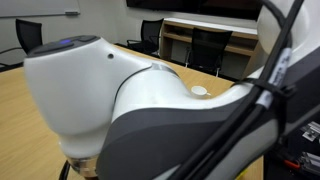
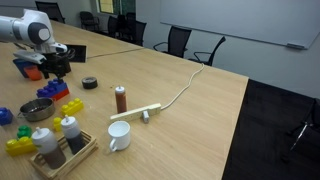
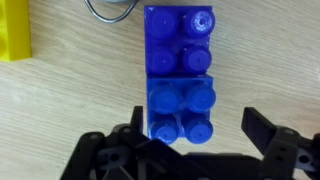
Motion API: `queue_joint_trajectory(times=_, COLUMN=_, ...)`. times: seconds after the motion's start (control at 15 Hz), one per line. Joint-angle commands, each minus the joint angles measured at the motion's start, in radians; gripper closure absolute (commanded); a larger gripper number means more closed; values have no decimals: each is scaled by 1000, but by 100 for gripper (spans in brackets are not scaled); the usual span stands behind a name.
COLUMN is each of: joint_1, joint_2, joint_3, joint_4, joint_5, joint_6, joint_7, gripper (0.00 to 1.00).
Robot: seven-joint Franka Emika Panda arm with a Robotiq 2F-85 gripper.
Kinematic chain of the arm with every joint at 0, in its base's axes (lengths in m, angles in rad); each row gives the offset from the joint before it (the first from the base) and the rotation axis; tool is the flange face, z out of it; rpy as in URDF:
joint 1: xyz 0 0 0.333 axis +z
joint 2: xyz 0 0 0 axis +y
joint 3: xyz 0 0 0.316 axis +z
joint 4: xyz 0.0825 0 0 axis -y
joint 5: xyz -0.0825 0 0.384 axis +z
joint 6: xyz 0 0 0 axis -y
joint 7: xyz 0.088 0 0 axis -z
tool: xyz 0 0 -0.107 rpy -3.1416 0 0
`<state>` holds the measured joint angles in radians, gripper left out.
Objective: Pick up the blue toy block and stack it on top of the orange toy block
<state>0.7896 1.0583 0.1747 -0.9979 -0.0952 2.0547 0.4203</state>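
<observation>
A: Gripper state?
B: Wrist view: gripper (image 3: 197, 128) is spread wide and grips nothing. One finger (image 3: 138, 128) sits just beside the blue block's edge on the picture's left, contact unclear. The opposite finger stands clear of the block, with bare wood between.
A: Blue block where?
B: Blue block (image 3: 180, 75) sits on top of the orange block, studs up, long axis running away from the camera. Its near end lies between the fingers. The far half looks darker than the near half. It could be two bricks butted together, can't tell.
A: Neighbours?
B: Yellow brick (image 3: 14, 30) at the top-left corner, apart from the block. A metal rim (image 3: 108, 8) shows at the top edge, near the block's far corner.
A: Exterior views?
B: In an exterior view the arm (image 1: 150, 110) fills nearly the whole frame and the block is hidden. In an exterior view the arm (image 2: 25, 28) reaches down at the table's far end, with the gripper (image 2: 56, 68) low over the wood. Orange block (image 2: 22, 66) is just beside it. Jaws are too small to read there.
A: Rest?
B: Bowl (image 2: 40, 110), yellow bricks (image 2: 70, 105), brown bottle (image 2: 120, 98), white mug (image 2: 118, 135).
</observation>
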Motion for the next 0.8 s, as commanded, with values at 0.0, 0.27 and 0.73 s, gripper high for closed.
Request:
queue_joint_trajectory(times=0.0, joint_1=-19, joint_2=-64, joint_3=0, joint_4=-70, joint_5=7, joint_6=-4, joint_7=9, gripper=0)
queue_joint_trajectory(times=0.27, joint_1=-78, joint_2=-128, joint_3=0, joint_4=-163, joint_5=30, joint_6=101, joint_7=39, gripper=0)
queue_joint_trajectory(times=0.73, joint_1=-112, joint_2=-137, joint_3=4, joint_4=-181, joint_5=33, joint_6=151, joint_7=29, gripper=0)
